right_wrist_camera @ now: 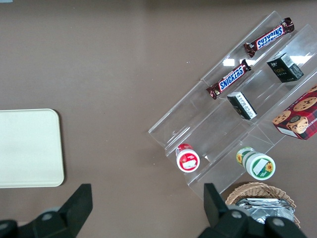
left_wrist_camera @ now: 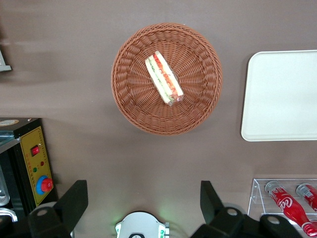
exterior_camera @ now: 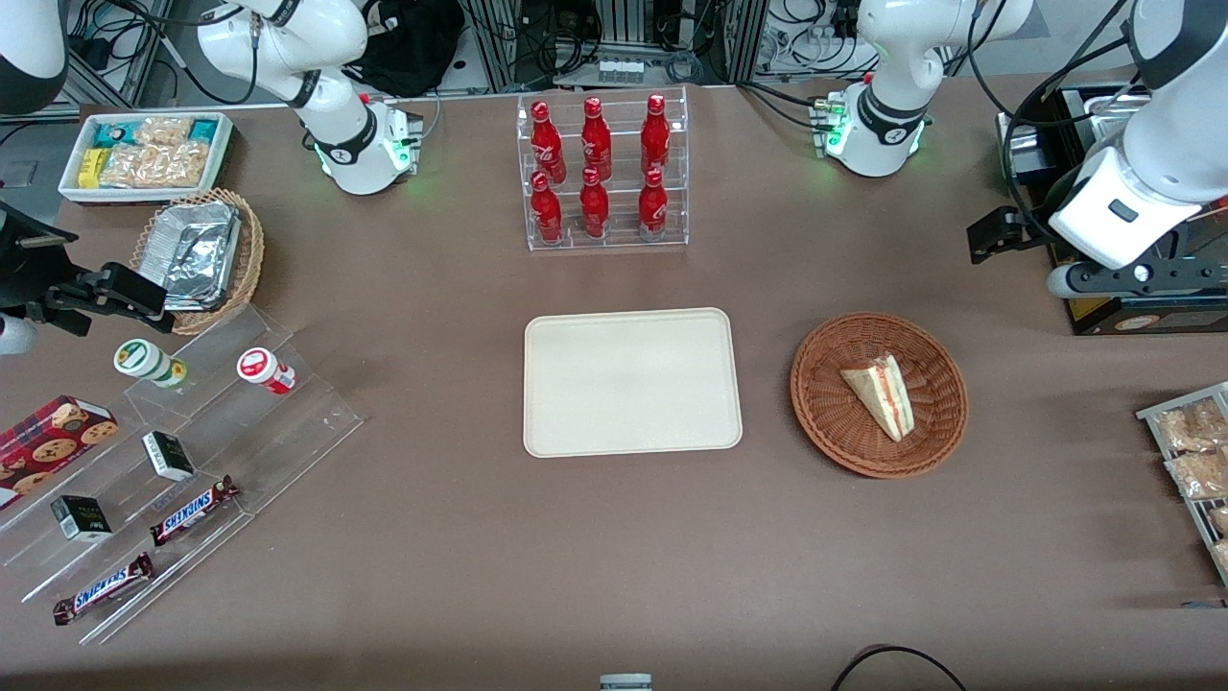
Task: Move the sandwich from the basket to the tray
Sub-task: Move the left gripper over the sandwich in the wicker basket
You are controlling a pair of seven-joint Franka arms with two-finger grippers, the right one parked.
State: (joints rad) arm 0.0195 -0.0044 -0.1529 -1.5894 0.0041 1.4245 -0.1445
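The sandwich (exterior_camera: 881,393), a cream wedge with red and green filling, lies in the reddish-brown wicker basket (exterior_camera: 825,384). The cream tray (exterior_camera: 633,381) lies flat beside the basket, toward the parked arm's end, with nothing on it. My left gripper (exterior_camera: 998,235) hangs high above the table, farther from the front camera than the basket and toward the working arm's end. In the left wrist view the gripper (left_wrist_camera: 142,191) is open and empty, with the basket (left_wrist_camera: 133,89), the sandwich (left_wrist_camera: 164,78) and the tray (left_wrist_camera: 282,94) well below it.
A clear rack of red cola bottles (exterior_camera: 600,173) stands farther from the camera than the tray. A black control box with a red button (left_wrist_camera: 29,163) sits near the gripper. A rack of snack packets (exterior_camera: 1194,451) lies at the working arm's end. Stepped acrylic shelves with snacks (exterior_camera: 173,461) lie toward the parked arm's end.
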